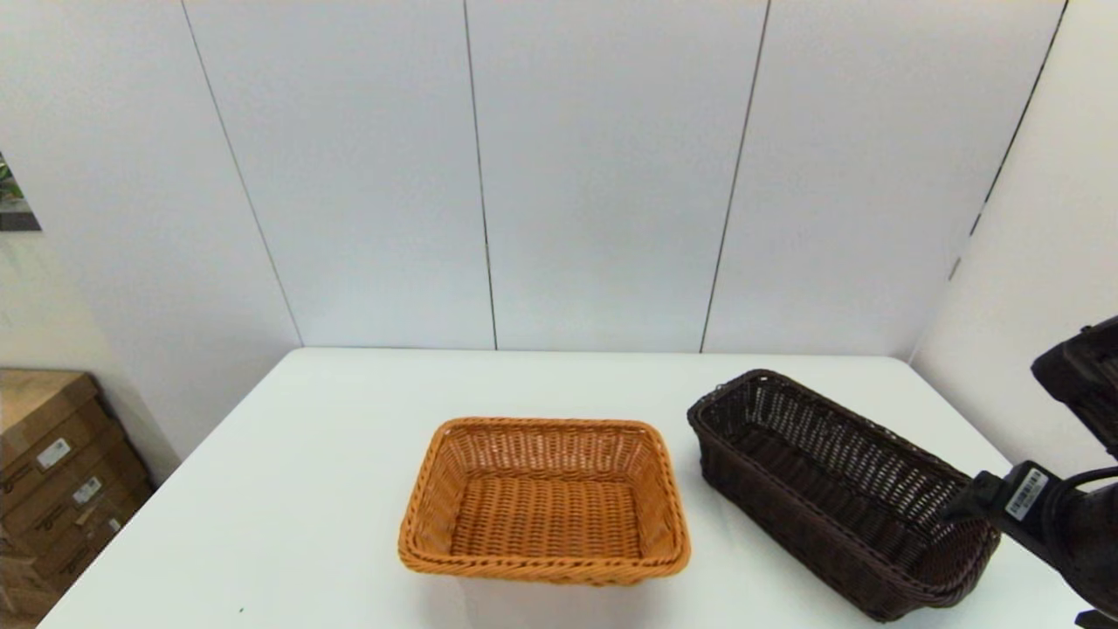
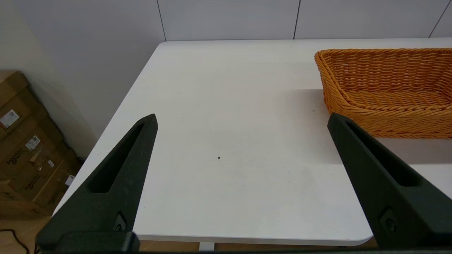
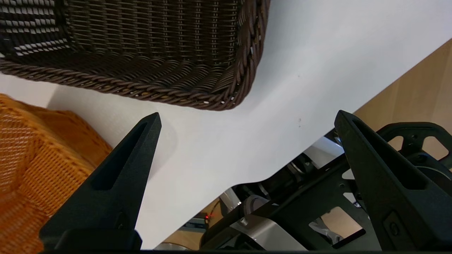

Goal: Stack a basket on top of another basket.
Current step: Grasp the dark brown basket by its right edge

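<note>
Dark brown rectangular open-weave wicker basket [image 1: 838, 489]: on the white table [image 1: 306, 489], right side, set at an angle, empty.
Orange-tan rectangular wicker basket [image 1: 544, 501]: table centre, near front edge, just left of the dark one, apart from it.
Right gripper [image 3: 247, 118]: fingers spread wide, nothing held, above the dark basket's near corner.
Left gripper [image 2: 242, 120]: spread apart, empty, over bare table left of the orange-tan basket.

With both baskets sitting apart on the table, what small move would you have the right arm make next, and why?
Probably ease the right gripper forward to the dark basket's near end rim. Its fingers are open and empty, hovering just short of that rim, and the dark basket stands on the table beside the orange basket, not yet stacked. The left gripper hangs open over bare table, farther from the dark basket.
</note>
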`<state>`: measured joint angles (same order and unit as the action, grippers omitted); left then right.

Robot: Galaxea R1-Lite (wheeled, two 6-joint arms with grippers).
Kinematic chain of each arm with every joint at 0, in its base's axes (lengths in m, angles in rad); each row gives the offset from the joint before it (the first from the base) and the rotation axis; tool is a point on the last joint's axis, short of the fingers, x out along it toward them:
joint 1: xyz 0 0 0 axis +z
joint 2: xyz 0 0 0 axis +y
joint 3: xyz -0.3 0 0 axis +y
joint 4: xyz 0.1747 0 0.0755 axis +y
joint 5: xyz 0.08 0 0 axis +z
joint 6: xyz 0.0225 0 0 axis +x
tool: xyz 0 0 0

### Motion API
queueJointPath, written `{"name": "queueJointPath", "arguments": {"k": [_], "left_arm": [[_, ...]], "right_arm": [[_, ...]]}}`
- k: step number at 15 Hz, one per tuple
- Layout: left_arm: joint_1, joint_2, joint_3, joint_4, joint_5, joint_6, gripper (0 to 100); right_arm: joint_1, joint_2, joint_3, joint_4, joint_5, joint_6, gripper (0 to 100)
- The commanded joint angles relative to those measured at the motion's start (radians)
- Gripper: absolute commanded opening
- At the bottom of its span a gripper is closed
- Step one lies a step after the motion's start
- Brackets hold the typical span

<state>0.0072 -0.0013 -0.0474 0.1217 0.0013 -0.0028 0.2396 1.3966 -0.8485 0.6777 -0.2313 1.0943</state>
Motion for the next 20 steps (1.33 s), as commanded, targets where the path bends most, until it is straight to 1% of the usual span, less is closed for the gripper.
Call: {"name": "queueJointPath", "arguments": {"k": [1,4,7,9,13,14,18,20], "left_arm": [[0.000,0.001,0.000,0.001,0.000,0.000,100],[0.000,0.001,0.000,0.001,0.000,0.000,100],[0.000,0.001,0.000,0.001,0.000,0.000,100],[0.000,0.001,0.000,0.001,0.000,0.000,100],[0.000,0.001,0.000,0.001,0.000,0.000,100],[0.000,0.001,0.000,0.001,0.000,0.000,100],[0.000,0.001,0.000,0.001,0.000,0.000,100],[0.000,0.001,0.000,0.001,0.000,0.000,100]], "right_arm": [[0.003,0.110,-0.003,-0.047,-0.003,0.010,100],[-0.014,0.153,-0.009,-0.050,-0.014,0.009,100],[-0.055,0.173,-0.012,-0.052,-0.013,-0.002,100],[-0.077,0.191,-0.011,-0.090,-0.017,-0.016,100],[-0.102,0.231,-0.007,-0.101,-0.023,-0.020,100],[-0.117,0.245,-0.004,-0.121,-0.023,-0.022,100],[-0.151,0.286,0.008,-0.152,-0.022,-0.036,100],[-0.160,0.315,0.045,-0.216,-0.020,-0.036,100]]}}
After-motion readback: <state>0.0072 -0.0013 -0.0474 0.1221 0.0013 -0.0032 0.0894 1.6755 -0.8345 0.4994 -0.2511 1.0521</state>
